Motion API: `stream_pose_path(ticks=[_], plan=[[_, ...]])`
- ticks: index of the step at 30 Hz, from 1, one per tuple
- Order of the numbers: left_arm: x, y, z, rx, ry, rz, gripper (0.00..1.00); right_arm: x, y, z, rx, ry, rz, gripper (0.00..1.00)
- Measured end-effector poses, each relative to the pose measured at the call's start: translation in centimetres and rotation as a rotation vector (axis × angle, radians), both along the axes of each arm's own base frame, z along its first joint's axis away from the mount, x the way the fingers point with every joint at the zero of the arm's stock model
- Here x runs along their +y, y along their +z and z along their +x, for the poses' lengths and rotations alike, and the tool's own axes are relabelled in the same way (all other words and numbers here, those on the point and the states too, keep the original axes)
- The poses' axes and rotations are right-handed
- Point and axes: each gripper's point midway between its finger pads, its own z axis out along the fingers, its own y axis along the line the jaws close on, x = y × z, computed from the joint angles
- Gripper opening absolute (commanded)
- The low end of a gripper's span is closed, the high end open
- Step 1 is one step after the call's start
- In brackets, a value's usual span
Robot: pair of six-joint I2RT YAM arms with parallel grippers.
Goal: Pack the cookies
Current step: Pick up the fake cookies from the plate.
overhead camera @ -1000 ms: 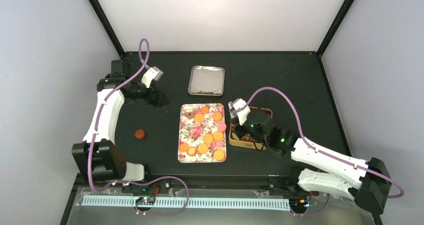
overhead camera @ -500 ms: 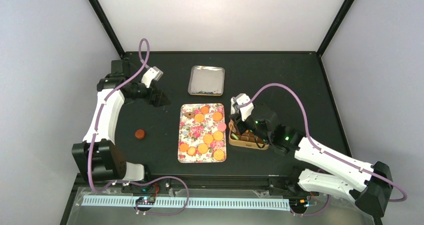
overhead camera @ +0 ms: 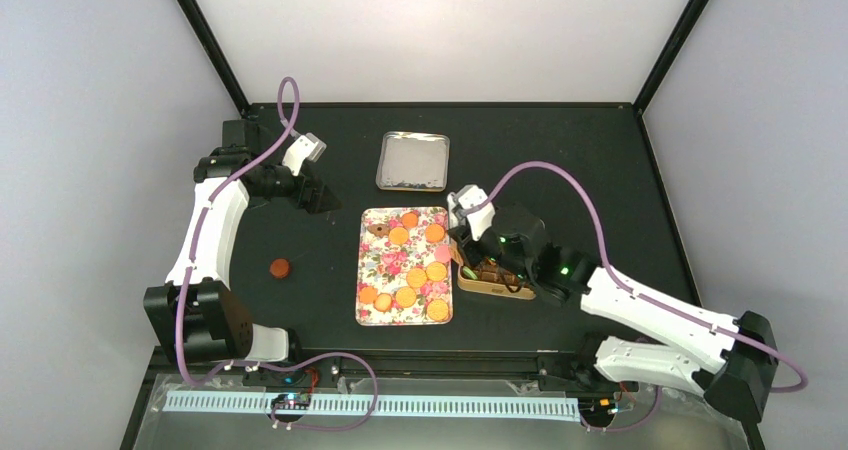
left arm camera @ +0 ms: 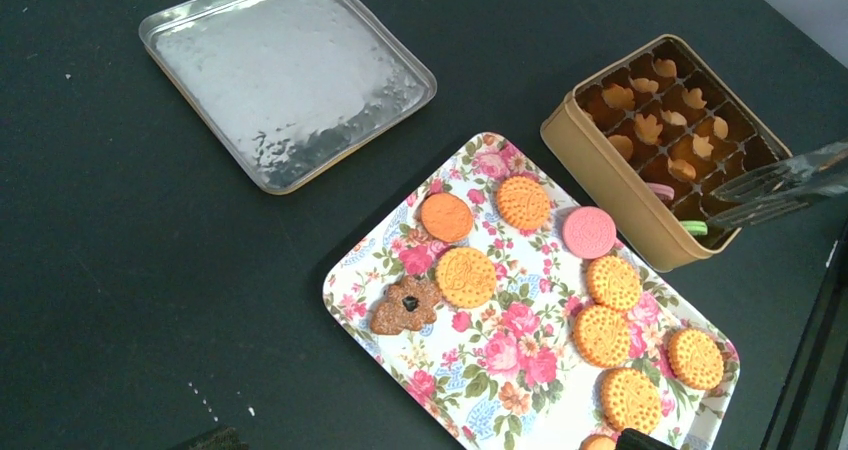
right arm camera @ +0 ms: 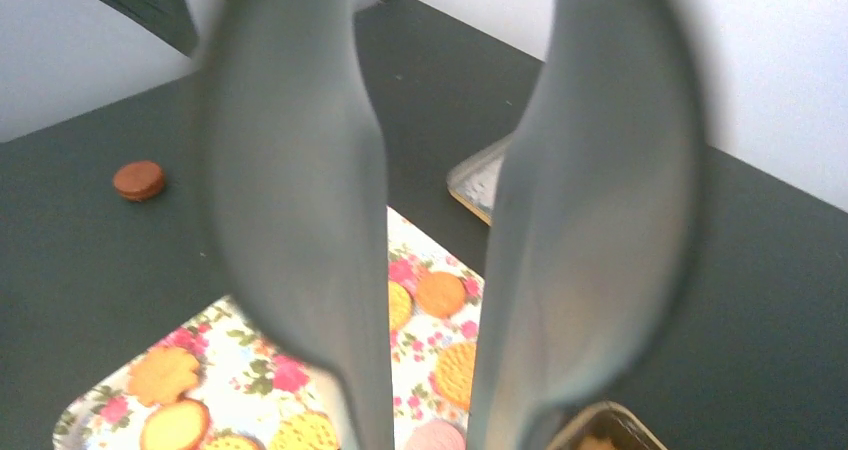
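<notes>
Top external view: a black table seen from above and behind the arms.
Left gripper: far left of the table, held above it. The jaws are spread wide and released, with nothing between them. In the left wrist view only its fingertips show, at the bottom edge.
Stray cookie: round and brown, alone on the bare table. It lies between the left arm and the floral tray, apart from both.
Silver tray: shallow, with rounded corners, just beyond the far end of the floral tray.
Floral tray: mid-table, its long side running near to far.
Cookies: most lie loose on the floral tray and are round and orange. A brown flower-shaped one lies at the far left. A pink one lies at the right edge next to the tin.
Tin: tan, just beside the floral tray's right side and split into small compartments. Leaf-shaped cookies sit in several. A pink and a green one sit in compartments along the wall facing the floral tray.
Right gripper: over the tray-side edge of the tin. The jaws are a narrow gap apart, released and gripping nothing.
</notes>
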Motion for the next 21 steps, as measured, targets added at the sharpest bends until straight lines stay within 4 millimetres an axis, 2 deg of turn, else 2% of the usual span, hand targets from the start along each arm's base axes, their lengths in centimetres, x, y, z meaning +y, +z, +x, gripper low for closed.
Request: stream_pose_path(ticks=[3, 8, 14, 17, 21], plan=[[0.2, -0.2, 0.0, 0.004, 0.006, 0.011, 0.99, 2.4, 0.9, -0.5, -0.014, 0.057, 0.005, 0.27], [0.7, -0.6, 0.1, 0.018, 0.026, 0.032, 0.99, 8.5, 0.9, -2.8, -0.013, 0.204, -0.003, 0.29], [1.4, -0.9, 0.0, 0.033, 0.048, 0.048, 0.99, 15.5, -2.2, -4.5, 0.035, 0.353, -0.049, 0.30], [1.6, -1.1, -0.1, 0.044, 0.055, 0.052, 0.99, 17.5, -4.2, -5.3, 0.065, 0.408, -0.074, 0.31], [1.8, -1.2, -0.2, 0.049, 0.058, 0.057, 0.99, 18.8, -6.0, -5.9, 0.093, 0.449, -0.089, 0.33]])
